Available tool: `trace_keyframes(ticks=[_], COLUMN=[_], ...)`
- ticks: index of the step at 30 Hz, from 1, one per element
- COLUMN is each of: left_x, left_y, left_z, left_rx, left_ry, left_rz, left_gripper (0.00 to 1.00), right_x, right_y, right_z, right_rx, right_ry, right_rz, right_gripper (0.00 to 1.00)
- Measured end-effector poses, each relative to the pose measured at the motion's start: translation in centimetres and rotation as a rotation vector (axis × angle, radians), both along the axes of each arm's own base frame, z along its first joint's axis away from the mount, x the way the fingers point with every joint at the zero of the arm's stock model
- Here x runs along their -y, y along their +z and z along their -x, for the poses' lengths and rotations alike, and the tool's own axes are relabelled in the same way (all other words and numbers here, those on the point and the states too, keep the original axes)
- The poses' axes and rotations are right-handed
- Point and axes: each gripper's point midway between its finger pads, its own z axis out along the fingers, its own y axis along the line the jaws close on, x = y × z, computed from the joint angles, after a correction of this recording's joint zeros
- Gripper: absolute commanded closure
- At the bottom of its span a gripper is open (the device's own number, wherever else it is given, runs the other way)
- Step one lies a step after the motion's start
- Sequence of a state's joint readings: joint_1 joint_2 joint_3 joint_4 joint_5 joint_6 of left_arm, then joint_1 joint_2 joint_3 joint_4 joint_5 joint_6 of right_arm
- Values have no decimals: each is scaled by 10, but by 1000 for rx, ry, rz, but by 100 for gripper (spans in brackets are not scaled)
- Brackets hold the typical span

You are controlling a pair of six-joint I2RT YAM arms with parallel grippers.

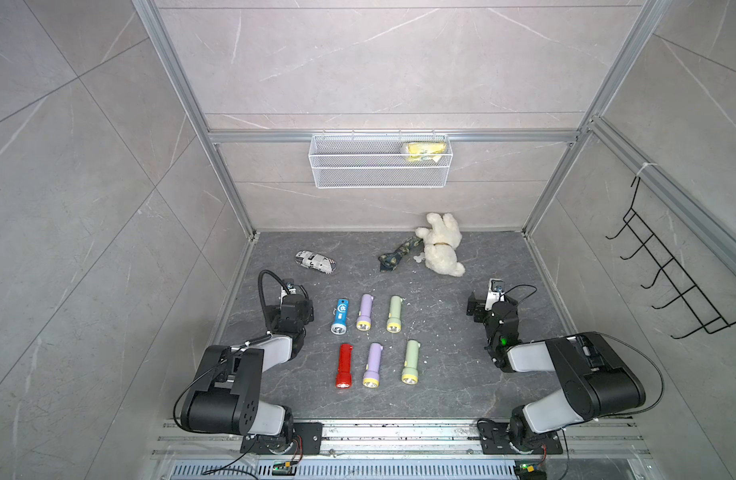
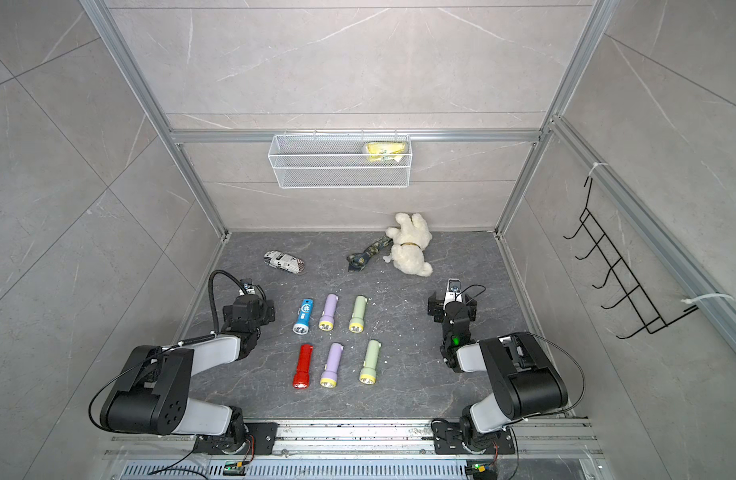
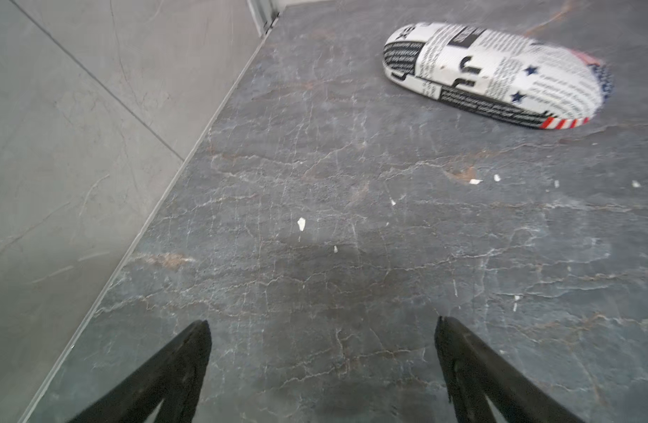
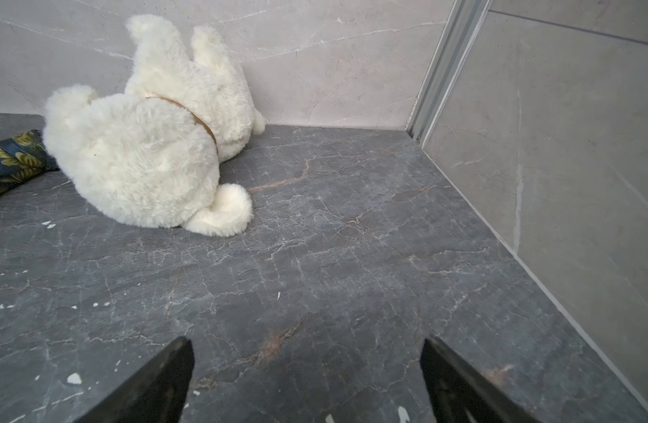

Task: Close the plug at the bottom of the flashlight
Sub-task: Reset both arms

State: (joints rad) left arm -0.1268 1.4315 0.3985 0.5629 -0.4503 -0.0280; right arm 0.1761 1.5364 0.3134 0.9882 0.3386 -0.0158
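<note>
The dark stone tabletop [image 1: 441, 386] holds a block of 6 flashlights in 2 rows of 3, set between the left arm [image 1: 233, 386] and the right arm [image 1: 586, 374]. The far row holds the blue flashlight [image 1: 340, 316], the far purple flashlight [image 1: 365, 311] and the far green flashlight [image 1: 395, 313]. The near row holds the red flashlight [image 1: 344, 365], the near purple flashlight [image 1: 372, 365] and the near green flashlight [image 1: 411, 361].

All 6 lie flat with their long axes roughly parallel. Lens ends point toward the robot's base and tail ends, where the plug sits, toward the back wall. Which flashlight is meant, and which plugs stand open, cannot be told at this size.

The left gripper [image 3: 322, 326] has its jaws wide apart over bare stone, holding nothing. It sits near the blue flashlight, on that flashlight's left. The right gripper [image 4: 306, 342] is likewise spread and empty, well apart from the far green flashlight, on its right.

Neither wrist view shows a flashlight, so both grippers appear to point past the block toward the back wall. The left arm is judged nearer, and either would have to swing inward to the tail ends.
</note>
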Motion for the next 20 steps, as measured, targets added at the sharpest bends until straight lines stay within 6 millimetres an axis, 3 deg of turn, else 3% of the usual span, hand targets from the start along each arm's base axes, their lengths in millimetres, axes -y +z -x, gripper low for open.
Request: trace_keyframes(ticks=[6, 12, 20], left_x=[-20, -13, -10], left_y=[-27, -9, -6], left_z=[9, -5, -8], left_rx=[14, 90, 103], left_ry=[-15, -55, -67], left_rz=[83, 101, 107], left_gripper=[3, 2, 0], right_x=[-3, -3, -5], right_y=[1, 1, 1], right_z=[-1, -1, -1], right_rx=[7, 8, 8], right_ry=[16, 19, 27], right_rz=[-6, -7, -10], right_gripper=[0, 1, 0])
